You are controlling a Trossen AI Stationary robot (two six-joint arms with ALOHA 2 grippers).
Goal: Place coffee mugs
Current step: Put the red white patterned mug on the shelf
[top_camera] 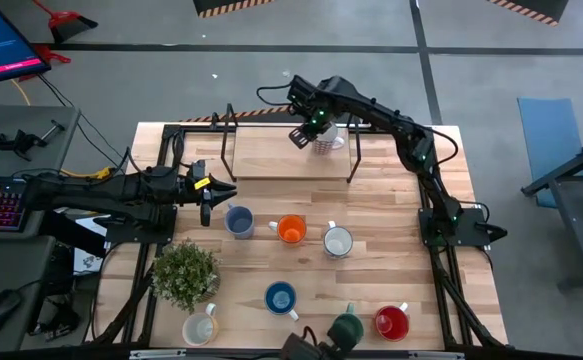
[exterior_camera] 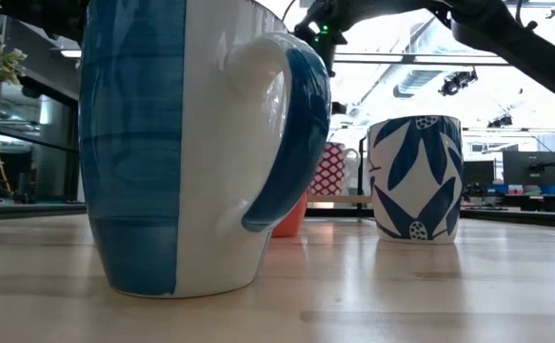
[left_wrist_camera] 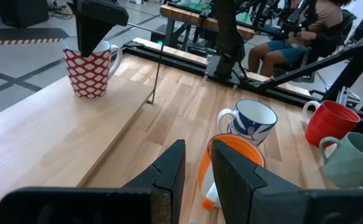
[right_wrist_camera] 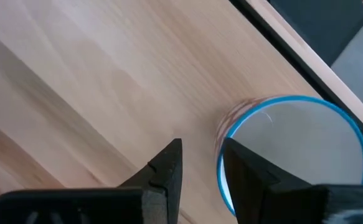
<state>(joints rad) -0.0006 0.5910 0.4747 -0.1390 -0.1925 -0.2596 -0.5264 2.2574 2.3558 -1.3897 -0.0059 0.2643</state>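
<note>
Red-and-white lattice-patterned ceramic mug [top_camera: 327,139] stands on the raised pale wooden shelf [top_camera: 271,155], the right hand [top_camera: 304,131] just beside its rim with fingers parted and holding nothing, so the mug is not yet gripped and next comes closing on its rim.

Red-lattice mug [left_wrist_camera: 91,70], blue rim

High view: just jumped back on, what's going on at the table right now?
The right gripper is at the patterned mug on the raised wooden shelf at the back of the table, its fingers straddling the mug's rim with a gap between them. The left gripper hangs empty near the grey-blue mug. The other mugs and the potted plant sit on the table.
</note>
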